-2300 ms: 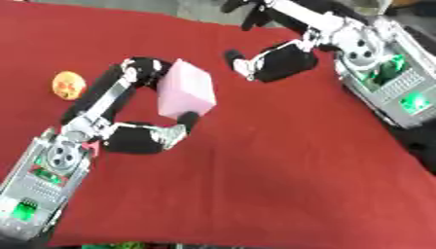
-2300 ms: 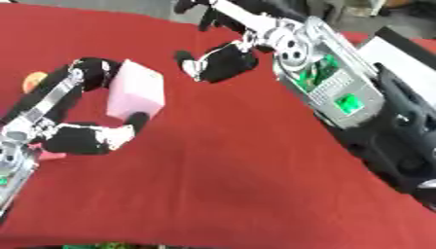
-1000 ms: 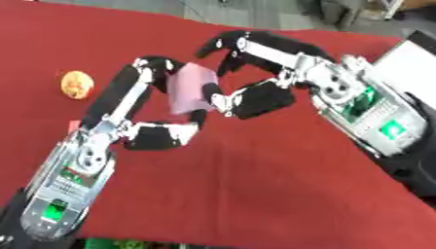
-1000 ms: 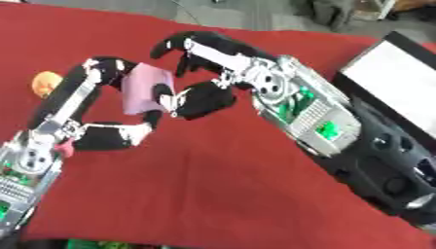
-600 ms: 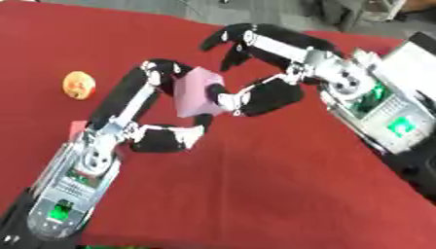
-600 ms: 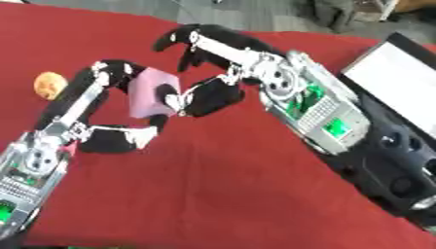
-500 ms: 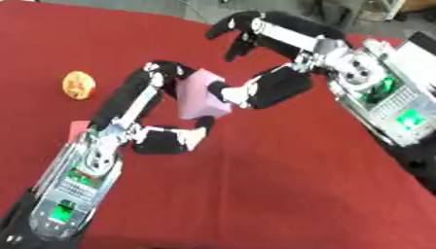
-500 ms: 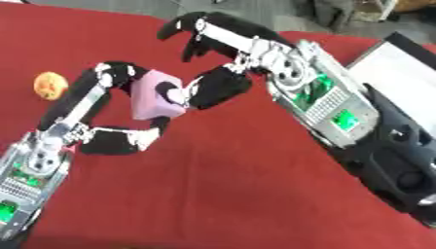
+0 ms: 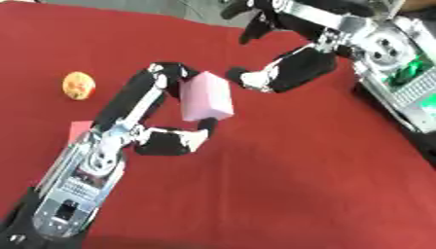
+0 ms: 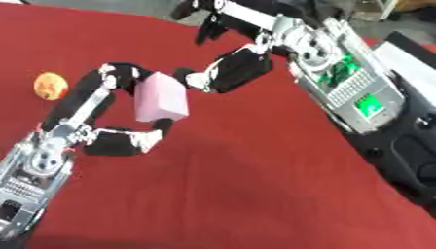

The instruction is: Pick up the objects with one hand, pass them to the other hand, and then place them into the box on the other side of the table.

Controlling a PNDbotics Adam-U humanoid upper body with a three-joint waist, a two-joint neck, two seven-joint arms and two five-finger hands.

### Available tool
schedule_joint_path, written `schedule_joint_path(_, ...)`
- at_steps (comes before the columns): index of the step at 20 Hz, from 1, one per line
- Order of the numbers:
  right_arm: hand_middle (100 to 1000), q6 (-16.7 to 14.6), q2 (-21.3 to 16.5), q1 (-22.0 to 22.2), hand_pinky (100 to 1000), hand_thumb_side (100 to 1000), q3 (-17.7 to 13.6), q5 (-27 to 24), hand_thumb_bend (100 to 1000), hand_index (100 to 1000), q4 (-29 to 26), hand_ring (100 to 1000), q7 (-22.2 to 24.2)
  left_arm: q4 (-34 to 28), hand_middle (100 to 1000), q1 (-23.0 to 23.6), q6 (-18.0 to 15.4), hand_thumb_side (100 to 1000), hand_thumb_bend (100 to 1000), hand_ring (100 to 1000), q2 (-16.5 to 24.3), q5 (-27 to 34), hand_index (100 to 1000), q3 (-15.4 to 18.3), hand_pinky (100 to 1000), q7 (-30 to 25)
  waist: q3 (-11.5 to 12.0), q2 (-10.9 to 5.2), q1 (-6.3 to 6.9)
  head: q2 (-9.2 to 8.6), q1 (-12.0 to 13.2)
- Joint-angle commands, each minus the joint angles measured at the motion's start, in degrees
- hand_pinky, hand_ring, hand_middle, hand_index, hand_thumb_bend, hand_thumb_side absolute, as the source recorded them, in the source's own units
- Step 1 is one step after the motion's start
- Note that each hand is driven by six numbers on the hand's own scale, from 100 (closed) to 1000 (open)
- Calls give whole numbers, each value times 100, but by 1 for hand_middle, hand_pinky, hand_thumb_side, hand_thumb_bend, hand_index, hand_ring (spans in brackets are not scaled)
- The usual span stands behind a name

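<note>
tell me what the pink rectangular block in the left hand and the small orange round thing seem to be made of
The pink rectangular block, pinched by the left hand, looks like foam or sponge: matte, even faces, soft edges, no gloss. The small orange round thing has a mottled, dull skin, perhaps a fruit or a plastic imitation; the look leaves it open.

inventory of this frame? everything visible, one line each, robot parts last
Pink block: 1, pale pink, mid-left of the table, held up between the left hand's fingers and thumb.
Small round object: 1, orange-yellow, lying on the cloth at far left, apart from both hands.
Flat patch: 1, lighter red, on the cloth beside the left forearm; can't tell what it is.
Table cloth: 1, dark red, covers the whole work surface.
Box: 1, dark rim with white inside, right edge, partly hidden by the right arm.
Left hand: 1, black and silver, lower left, curled round the pink block.
Right hand: 1, black and silver, upper centre, fingers spread, just right of the block, apparently not touching it.
</note>
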Motion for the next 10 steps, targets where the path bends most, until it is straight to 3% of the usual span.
schedule_joint_path(1, 915, -6, -157, -41, 816, 274, -81, -122, 328, 882, -81, 741, 84, -82, 349, -75, 69, 100, 100, 484, -36, 2, 347, 48, 611, 79, -17, -88, 34, -71, 29)
schedule_joint_path(10, 913, 96, -4, 25, 812, 284, 165, -46, 345, 879, -81, 747, -16, -194, 318, -105, 344, 100, 100, 475, -81, 28, 343, 57, 600, 256, 2, -82, 27, -68, 49)
